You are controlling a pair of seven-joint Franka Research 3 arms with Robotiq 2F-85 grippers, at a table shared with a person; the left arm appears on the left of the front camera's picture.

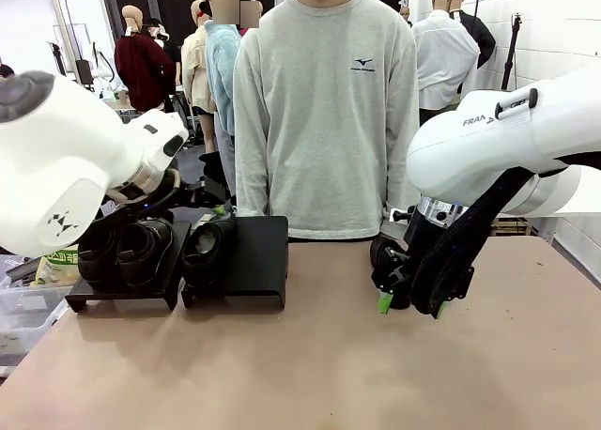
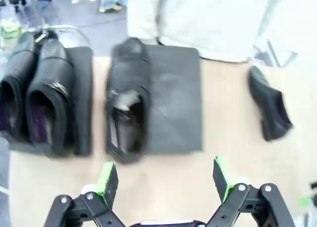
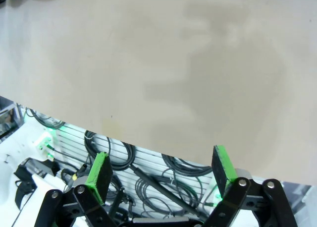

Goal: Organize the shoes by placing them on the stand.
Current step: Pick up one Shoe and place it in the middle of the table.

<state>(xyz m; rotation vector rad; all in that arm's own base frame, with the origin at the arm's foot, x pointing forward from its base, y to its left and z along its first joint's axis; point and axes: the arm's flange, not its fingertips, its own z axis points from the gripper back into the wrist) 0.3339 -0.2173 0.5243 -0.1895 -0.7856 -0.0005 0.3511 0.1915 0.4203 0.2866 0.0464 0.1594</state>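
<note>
A tan table (image 1: 310,355) fills the lower half of the front view, with a person in a grey sweatshirt (image 1: 324,111) standing at its far edge. At left centre of that view sits the stand (image 1: 258,261), a low black rack in two sections: two shoes (image 2: 37,100) lie side by side on the left section, and a third shoe (image 2: 126,108) lies on the left half of the right section, leaving its right half bare. In the left wrist view a fourth shoe (image 2: 270,110) lies loose on the table at right centre, well apart from the stand and near the person's side. The step in hand appears to be fetching that last shoe. To do it well, an arm would probably need to come down over the shoe's middle, with its fingers straddling the narrow width, lift it level, and set it toe-first on the bare panel beside the third shoe without nudging that one. The left gripper (image 2: 163,180), at the bottom of its wrist view, hangs high above the table, jaws spread wide and holding nothing. The right gripper (image 1: 411,303), right of centre in the front view, hangs well above the table, jaws likewise wide apart, empty, touching nothing.
</note>
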